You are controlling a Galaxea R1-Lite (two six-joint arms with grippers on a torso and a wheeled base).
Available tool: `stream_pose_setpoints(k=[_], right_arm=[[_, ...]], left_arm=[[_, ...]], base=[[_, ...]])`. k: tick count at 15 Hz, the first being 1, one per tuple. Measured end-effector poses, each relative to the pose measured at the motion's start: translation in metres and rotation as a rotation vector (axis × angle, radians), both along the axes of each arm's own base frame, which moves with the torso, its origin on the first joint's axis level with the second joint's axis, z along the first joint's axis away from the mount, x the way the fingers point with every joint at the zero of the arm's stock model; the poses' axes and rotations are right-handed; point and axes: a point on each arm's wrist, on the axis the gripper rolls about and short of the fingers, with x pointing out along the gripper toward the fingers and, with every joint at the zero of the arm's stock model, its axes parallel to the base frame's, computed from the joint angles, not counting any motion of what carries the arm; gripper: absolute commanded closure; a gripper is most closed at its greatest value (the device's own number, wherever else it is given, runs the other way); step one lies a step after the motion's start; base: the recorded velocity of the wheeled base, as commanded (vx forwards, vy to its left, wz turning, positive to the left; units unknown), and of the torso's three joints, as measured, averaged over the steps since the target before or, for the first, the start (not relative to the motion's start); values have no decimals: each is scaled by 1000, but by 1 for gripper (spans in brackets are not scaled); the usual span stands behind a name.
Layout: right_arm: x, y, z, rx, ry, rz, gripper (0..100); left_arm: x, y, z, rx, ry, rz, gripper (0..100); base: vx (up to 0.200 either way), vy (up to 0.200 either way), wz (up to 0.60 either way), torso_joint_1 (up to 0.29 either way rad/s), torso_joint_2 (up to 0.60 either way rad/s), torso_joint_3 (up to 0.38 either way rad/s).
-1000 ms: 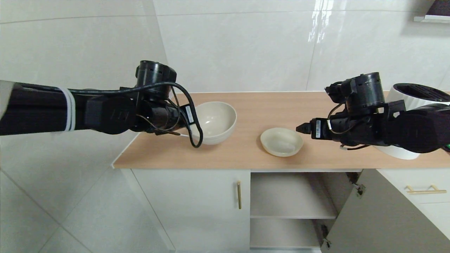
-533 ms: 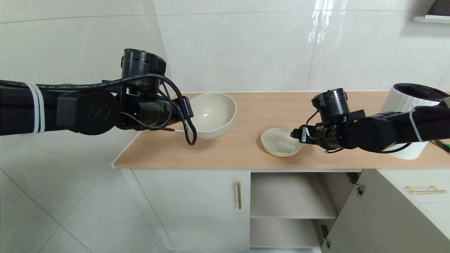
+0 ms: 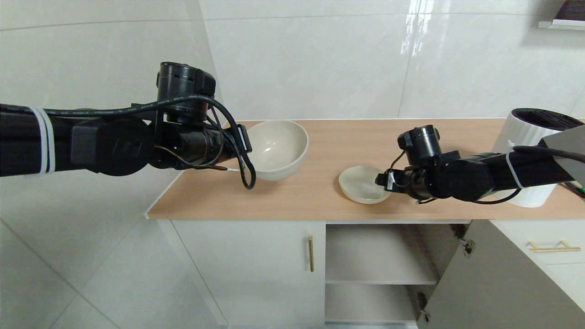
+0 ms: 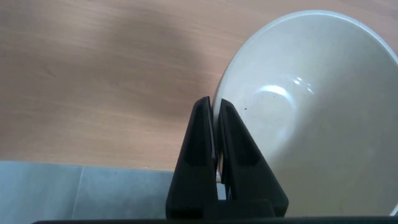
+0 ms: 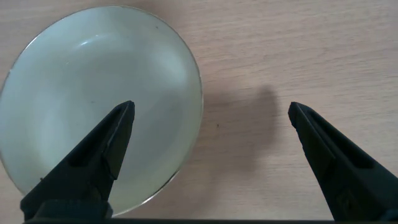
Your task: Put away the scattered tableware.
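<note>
A large cream bowl (image 3: 278,148) is tilted and lifted off the wooden counter (image 3: 320,201) at the left, held by its rim. My left gripper (image 4: 215,121) is shut on that rim of the large bowl (image 4: 311,118). To the right, a small shallow cream dish (image 3: 363,183) rests on the counter. My right gripper (image 3: 381,179) hovers low at the dish's right edge. It is open wide, one finger (image 5: 93,155) over the dish (image 5: 93,93) and the other (image 5: 336,155) over bare wood.
A white cylindrical appliance (image 3: 532,137) with a dark top stands at the counter's right end. Below, a cabinet door (image 3: 480,283) hangs open, showing white shelves (image 3: 374,274). A closed door with a gold handle (image 3: 311,253) is to its left. A tiled wall backs the counter.
The left gripper raised and tilted the large bowl, then held still. The right arm dropped and advanced left, bringing its open gripper over the small dish's right edge.
</note>
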Motion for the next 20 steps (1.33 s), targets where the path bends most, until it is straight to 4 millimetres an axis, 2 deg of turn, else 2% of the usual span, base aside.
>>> stream_pose_setpoints(k=[4, 5, 12, 15, 20], right_arm=[[3, 0, -4, -1, 5, -2, 0], [3, 1, -5, -2, 7, -1, 100], [7, 2, -9, 10, 13, -9, 100], [-3, -3, 12, 58, -13, -23, 100], [-49, -12, 53, 94, -7, 36, 100]], left_arm=[[0, 0, 0, 0, 0, 0, 100], [0, 0, 0, 0, -1, 0, 100], [-1, -2, 0, 1, -1, -3, 100], [-1, -2, 0, 2, 1, -4, 100], [-23, -11, -13, 33, 52, -55, 100]], base=[[0, 0, 0, 0, 0, 0], [0, 0, 0, 0, 0, 0], [0, 0, 0, 0, 0, 0], [0, 0, 0, 0, 0, 0], [0, 0, 0, 0, 0, 0]])
